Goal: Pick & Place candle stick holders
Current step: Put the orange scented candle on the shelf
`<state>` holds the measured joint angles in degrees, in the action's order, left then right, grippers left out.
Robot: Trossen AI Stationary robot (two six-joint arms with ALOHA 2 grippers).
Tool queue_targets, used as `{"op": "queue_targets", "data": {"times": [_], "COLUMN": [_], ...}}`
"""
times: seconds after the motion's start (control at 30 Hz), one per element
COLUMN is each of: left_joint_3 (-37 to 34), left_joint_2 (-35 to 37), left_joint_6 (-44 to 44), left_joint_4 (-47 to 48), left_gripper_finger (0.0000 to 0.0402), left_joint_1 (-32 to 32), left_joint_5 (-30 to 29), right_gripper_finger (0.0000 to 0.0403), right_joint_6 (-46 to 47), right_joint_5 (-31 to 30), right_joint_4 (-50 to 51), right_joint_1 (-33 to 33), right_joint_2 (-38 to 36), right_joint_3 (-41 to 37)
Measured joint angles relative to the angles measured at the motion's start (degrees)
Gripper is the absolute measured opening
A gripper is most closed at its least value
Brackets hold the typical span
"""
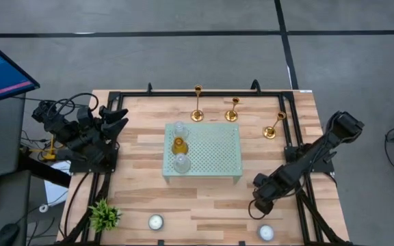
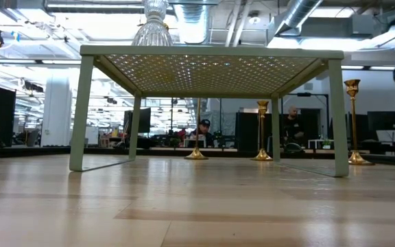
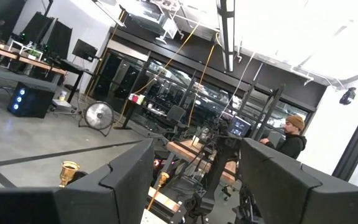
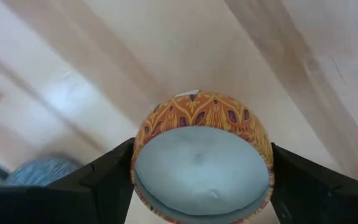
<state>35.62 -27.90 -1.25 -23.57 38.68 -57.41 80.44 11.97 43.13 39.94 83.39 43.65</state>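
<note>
Though the task names them, from above all three candle stick holders stand untouched along the table's far edge, behind the green rack; three glass holders already stand on it. Left gripper waits parted, empty. Right wrist view: right gripper clasps a patterned tealight candle instead.

One camera looks straight down on my pale wooden counter; another sits level at its surface, sharing the green perforated metal stand.
</note>
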Motion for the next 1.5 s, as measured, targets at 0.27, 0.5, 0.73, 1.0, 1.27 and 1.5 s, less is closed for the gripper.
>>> {"op": "queue_targets", "data": {"times": [0.27, 0.5, 0.73, 1.0, 1.27, 1.5], "left_joint_3": [0.0, 0.0, 0.0, 0.0, 0.0, 0.0], "left_joint_2": [0.0, 0.0, 0.0, 0.0, 0.0, 0.0], "left_joint_6": [-0.4, -0.4, -0.4, -0.4, -0.4, -0.4], "left_joint_4": [0.2, 0.2, 0.2, 0.2, 0.2, 0.2], "left_gripper_finger": [0.0241, 0.0241, 0.0241, 0.0241, 0.0241, 0.0241], "left_joint_1": [0.0, 0.0, 0.0, 0.0, 0.0, 0.0], "left_joint_5": [0.0, 0.0, 0.0, 0.0, 0.0, 0.0], "right_gripper_finger": [0.0288, 0.0288, 0.0288, 0.0288, 0.0293, 0.0294], "right_joint_6": [-1.2, -8.7, -21.1, -34.1, -46.8, -57.9], "right_joint_5": [-0.6, -2.8, -3.0, -3.0, -4.6, -4.8], "right_joint_4": [11.6, 21.3, 26.2, 28.4, 30.1, 29.8], "right_joint_1": [-3.3, -10.7, -19.9, -28.1, -35.1, -41.4], "right_joint_2": [-6.3, -8.9, -7.2, -2.9, 4.5, 14.3], "right_joint_3": [6.7, 13.8, 21.8, 32.7, 42.6, 51.2]}}
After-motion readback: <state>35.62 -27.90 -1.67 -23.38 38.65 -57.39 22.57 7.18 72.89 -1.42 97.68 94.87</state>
